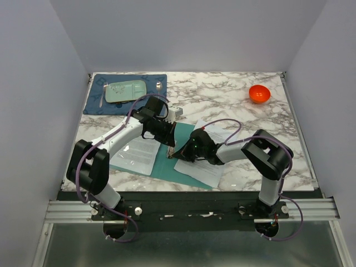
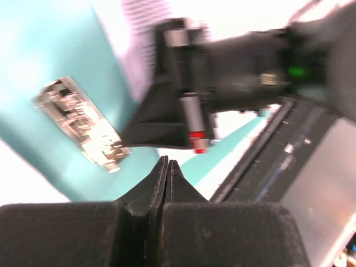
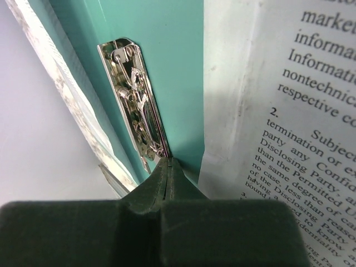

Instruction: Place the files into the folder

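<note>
My left and right jaws are both fully shut, empty, tips crowding the clip [image 3: 136, 105]. The folder [image 1: 165, 166] lies open on the desk [image 1: 222, 100], files [image 1: 203, 167] at the clip's 3 o'clock. So close, they may collide, or a tip may skid and crease the files.

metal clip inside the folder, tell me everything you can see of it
The metal clip is a narrow, shiny silver strip with a rounded far end and a raised lever mechanism along it, reflecting light like polished steel. It lies flat, lengthwise, on the teal inner face of the open folder. The shut right claw has its tips at the clip's near end; actual contact is unclear. The printed sheet lies beside the clip, not under it.
</note>
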Robot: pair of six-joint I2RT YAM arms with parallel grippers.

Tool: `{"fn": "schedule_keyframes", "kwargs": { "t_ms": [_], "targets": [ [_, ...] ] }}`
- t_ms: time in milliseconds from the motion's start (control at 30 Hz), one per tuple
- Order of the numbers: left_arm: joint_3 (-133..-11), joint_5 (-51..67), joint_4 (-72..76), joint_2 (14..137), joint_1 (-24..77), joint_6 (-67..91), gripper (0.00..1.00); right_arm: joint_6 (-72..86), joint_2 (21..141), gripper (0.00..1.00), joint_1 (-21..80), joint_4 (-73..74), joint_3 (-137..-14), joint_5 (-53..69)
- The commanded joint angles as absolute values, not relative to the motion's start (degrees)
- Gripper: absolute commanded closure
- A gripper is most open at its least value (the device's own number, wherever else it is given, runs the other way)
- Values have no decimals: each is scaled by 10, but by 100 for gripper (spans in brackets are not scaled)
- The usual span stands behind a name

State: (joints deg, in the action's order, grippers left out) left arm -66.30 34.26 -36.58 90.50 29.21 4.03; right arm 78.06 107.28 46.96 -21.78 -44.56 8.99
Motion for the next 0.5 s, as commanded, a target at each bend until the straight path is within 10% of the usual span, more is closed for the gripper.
{"fn": "schedule_keyframes", "kwargs": {
  "t_ms": [0,467],
  "targets": [
    [-620,279,-366,906,270,22,98,751,1110,99,474,-57,-399,16],
    [-570,226,-293,946,270,32,81,749,1107,100,474,-58,-396,17]
  ]
}}
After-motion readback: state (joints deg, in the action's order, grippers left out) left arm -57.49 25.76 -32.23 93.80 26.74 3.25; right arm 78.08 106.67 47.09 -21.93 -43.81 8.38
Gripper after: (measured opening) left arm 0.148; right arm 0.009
